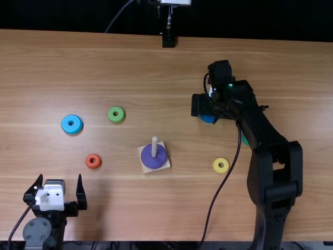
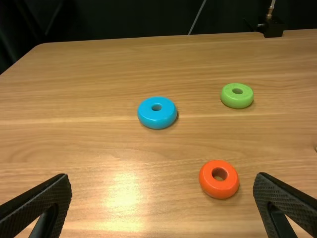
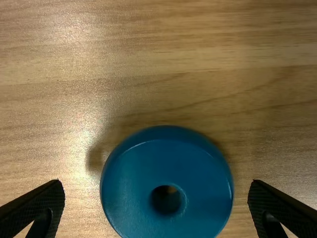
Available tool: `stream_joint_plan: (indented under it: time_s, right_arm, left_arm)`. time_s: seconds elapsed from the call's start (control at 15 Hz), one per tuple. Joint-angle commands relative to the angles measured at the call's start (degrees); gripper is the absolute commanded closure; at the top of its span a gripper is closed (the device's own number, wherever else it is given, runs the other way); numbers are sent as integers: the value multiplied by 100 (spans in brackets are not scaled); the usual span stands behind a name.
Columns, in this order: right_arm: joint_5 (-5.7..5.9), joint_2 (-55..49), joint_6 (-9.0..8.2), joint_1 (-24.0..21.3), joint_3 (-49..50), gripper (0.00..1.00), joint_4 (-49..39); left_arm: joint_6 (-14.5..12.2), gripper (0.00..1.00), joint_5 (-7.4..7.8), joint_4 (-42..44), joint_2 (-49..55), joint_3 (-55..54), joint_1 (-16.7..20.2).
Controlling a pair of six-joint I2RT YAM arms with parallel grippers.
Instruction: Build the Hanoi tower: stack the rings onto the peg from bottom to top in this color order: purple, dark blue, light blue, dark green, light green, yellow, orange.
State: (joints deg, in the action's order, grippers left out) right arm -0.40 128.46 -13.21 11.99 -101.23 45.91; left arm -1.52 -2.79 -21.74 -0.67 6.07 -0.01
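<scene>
Left gripper was at the near left corner of the table, fingers wide apart with nothing between them. Light blue ring lay flat, farther out on the left. Orange ring sat nearer and slightly right of it. Light green ring lay farther out and right of the orange. Next came the square base, set askew near the middle, peg upright, purple ring around it at the bottom; no other ring was on the peg. Right of that and farther off, right gripper was over dark blue ring, fingers spread to either side, not touching it. Yellow ring lay nearer, right of the base. Dark green ring was rightmost, partly hidden under the right arm.
</scene>
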Motion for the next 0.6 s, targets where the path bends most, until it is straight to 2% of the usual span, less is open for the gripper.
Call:
stream_joint_plan:
  time_s: [0.0,0.53]
  right_arm:
    - [19,126,-60,14,-125,0,3]
    - [19,284,-60,23,-134,0,24]
  left_arm:
    - [-48,0,-17,-474,67,-607,27]
    - [-48,0,-17,-474,67,-607,27]
